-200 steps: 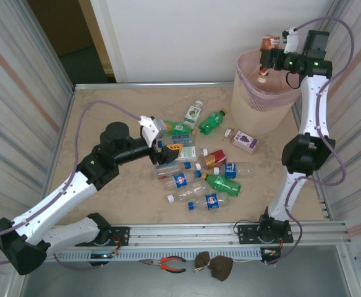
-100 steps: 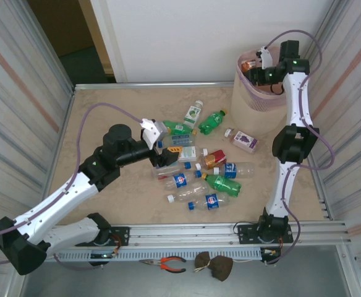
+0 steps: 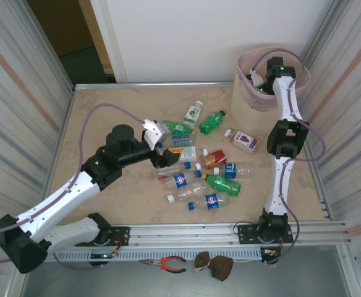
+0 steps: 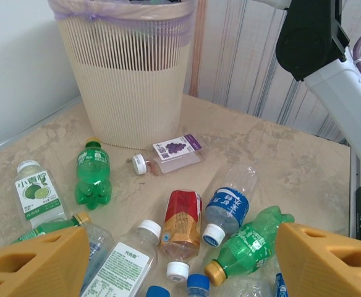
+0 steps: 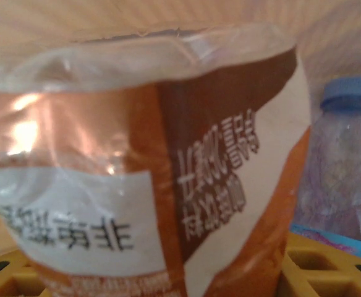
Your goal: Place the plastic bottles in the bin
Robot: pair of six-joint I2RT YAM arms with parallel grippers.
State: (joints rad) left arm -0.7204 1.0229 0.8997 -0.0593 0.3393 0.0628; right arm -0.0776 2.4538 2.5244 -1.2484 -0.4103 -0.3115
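Note:
Several plastic bottles [image 3: 200, 173] lie in a loose pile mid-table, among them a red-labelled one [image 4: 182, 224], a blue-labelled one [image 4: 226, 209] and a green one [image 4: 250, 245]. My left gripper [image 3: 167, 155] hovers open well above the pile's left side, its orange fingers [image 4: 39, 266] spread wide with nothing between them. The beige bin [image 3: 253, 105] with a pink liner stands at the far right, and its ribbed wall [image 4: 131, 80] rises behind the pile. My right gripper [image 3: 255, 79] reaches down inside it, shut on a brown-and-orange labelled bottle [image 5: 156, 185]. A blue-capped bottle [image 5: 346, 162] lies in the bin beside it.
A purple-labelled bottle [image 3: 245, 140] and a green one [image 3: 212, 122] lie close to the bin's foot. Ribbed metal walls close both sides. The right arm [image 3: 285, 139] stands along the right edge. Pliers [image 3: 167, 265] rest on the front rail.
The right arm swung the brown-labelled bottle from above the bin's rim down into the bin. The left gripper barely shifted and stayed open over the pile.

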